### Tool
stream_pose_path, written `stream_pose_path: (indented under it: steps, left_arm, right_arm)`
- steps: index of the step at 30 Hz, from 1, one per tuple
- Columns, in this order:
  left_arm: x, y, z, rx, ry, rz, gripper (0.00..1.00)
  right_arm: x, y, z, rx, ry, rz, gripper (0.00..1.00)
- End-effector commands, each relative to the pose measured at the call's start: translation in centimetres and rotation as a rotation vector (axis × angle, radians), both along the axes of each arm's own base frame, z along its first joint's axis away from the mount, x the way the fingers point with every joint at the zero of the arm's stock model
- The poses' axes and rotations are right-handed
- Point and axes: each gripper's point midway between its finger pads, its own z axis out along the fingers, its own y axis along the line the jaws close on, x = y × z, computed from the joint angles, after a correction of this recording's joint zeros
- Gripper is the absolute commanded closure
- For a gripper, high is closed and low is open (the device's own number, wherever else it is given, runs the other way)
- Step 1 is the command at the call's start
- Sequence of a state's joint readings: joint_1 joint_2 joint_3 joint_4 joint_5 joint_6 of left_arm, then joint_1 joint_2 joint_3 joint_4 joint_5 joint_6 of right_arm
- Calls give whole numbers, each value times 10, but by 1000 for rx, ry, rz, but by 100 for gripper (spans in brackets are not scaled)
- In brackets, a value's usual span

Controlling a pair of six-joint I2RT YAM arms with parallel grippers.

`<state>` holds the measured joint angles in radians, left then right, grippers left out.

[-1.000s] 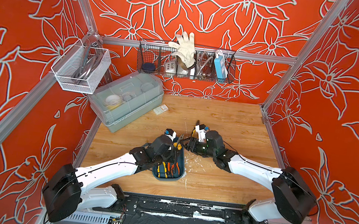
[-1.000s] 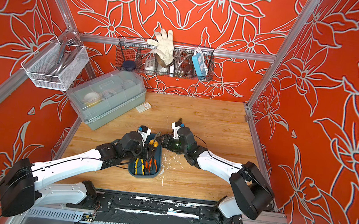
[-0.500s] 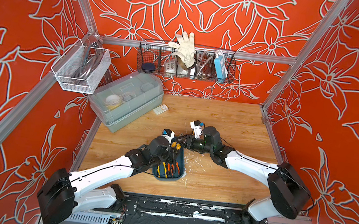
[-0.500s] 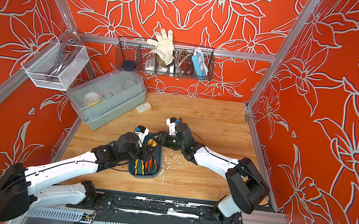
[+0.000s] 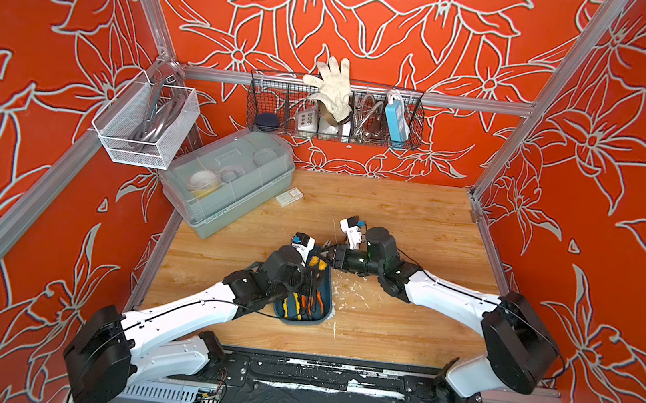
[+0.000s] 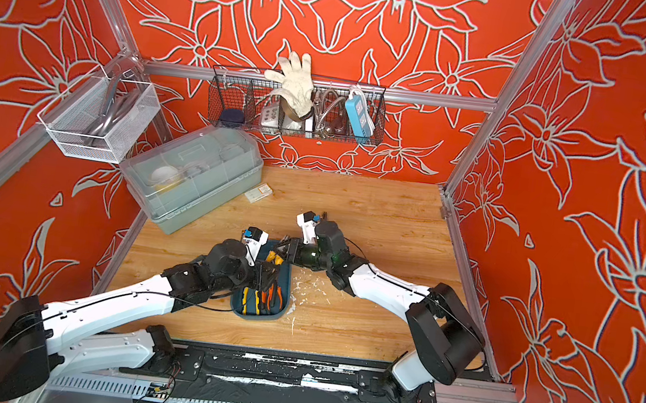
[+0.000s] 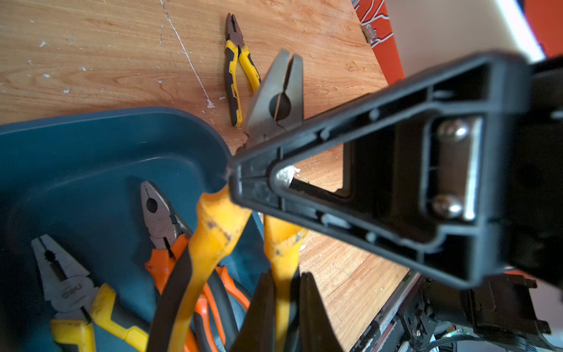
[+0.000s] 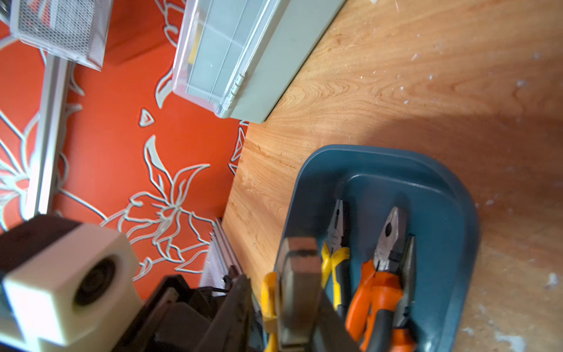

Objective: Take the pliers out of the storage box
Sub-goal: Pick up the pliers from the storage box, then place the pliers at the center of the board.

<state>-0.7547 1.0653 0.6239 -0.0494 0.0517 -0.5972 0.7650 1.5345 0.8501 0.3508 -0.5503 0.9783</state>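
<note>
Up now: lifted pliers (image 7: pixel 278 91), yellow handles, head raised over a corner of the storage box (image 7: pixel 91 137), not clear of it yet. They're steel, so stiff and hefty for their size. The handles pivot (may flop open), the rubbery sleeves should grip well, and the bare head looks slick. Best hold is likely the neck by the joint. The left gripper (image 7: pixel 285 283) is pressed shut on one yellow handle. The right gripper (image 8: pixel 286 292) straddles the grey head; can't tell if the pinch is firm. The box holds yellow pliers (image 7: pixel 70 289) and two overlapped orange pliers (image 8: pixel 377 283). A loose pair (image 7: pixel 236 70) lies out on the bench (image 5: pixel 414 230). The lidded bin (image 5: pixel 231 183) sits well apart, closed.
</note>
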Motion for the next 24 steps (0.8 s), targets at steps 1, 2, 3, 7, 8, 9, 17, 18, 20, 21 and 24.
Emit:
stream_pose_path:
  steps: [1,2,3,7,8,9,17,18,20,21,24]
  left_arm:
    - [3,-8,26,-59,-86,-27,100]
    - [3,-8,26,-59,-87,-28,100]
    - [3,-8,26,-57,-86,-28,100]
    - [3,-8,27,-54,-87,-28,100]
    - [3,-8,28,-54,-91,-29,100]
    - [4,-8,29,-52,-95,-30,100]
    - [15,21,27,27,-126,117,28]
    - [18,27,24,48,-131,147,28]
    - [23,38,20,77,-128,205,28]
    - [25,43,16,83,-118,227,28]
    - [31,51,5,92,-79,267,29]
  right_arm:
    - [-2,6,13,33,-27,33,81]
    - [-3,6,13,32,-27,33,85]
    - [-2,6,12,31,-26,31,89]
    - [-2,6,12,25,-25,29,100]
    - [-2,5,11,19,-25,27,100]
    - [-2,4,9,9,-25,24,100]
    - [2,-18,21,-31,-75,-36,100]
    - [2,-25,23,-45,-79,-40,100]
    - [2,-42,28,-69,-86,-50,100]
    - [2,-54,29,-84,-83,-62,100]
    - [12,-99,33,-166,-91,-122,100]
